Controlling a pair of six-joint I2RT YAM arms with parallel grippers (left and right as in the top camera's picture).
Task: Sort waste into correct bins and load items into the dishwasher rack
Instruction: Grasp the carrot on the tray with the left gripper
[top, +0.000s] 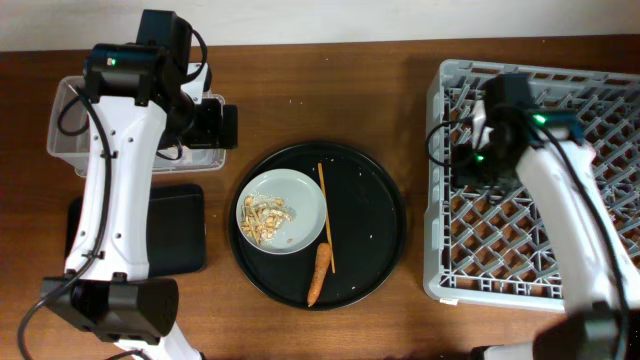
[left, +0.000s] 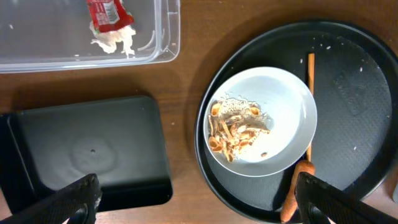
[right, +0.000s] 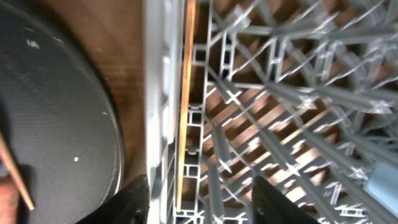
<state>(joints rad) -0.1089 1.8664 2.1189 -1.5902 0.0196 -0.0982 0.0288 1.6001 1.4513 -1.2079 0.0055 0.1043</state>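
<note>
The pale grey-blue plate (top: 283, 210) sits on the round black tray and holds beige food scraps (top: 265, 218); the plate (left: 280, 112) and scraps (left: 236, 127) also show in the left wrist view. The orange carrot (top: 319, 275) lies on the tray by the plate. The red wrapper with tissue (left: 111, 17) lies in the clear tub (top: 62, 135). The black rectangular tray (top: 178, 230) is beside it. My left gripper (top: 215, 125) (left: 199, 208) is open and empty, high by the tub. My right gripper (top: 470, 160) (right: 205, 202) is open over the grey rack (top: 540, 250). The bowl is out of view.
The large round black tray (top: 375, 215) holds a thin wooden stick (top: 326, 215). Another wooden stick (right: 186, 93) lies inside the rack's left wall. A pale blue thing (right: 382, 183), perhaps the cup, shows in the rack at the right wrist view's edge.
</note>
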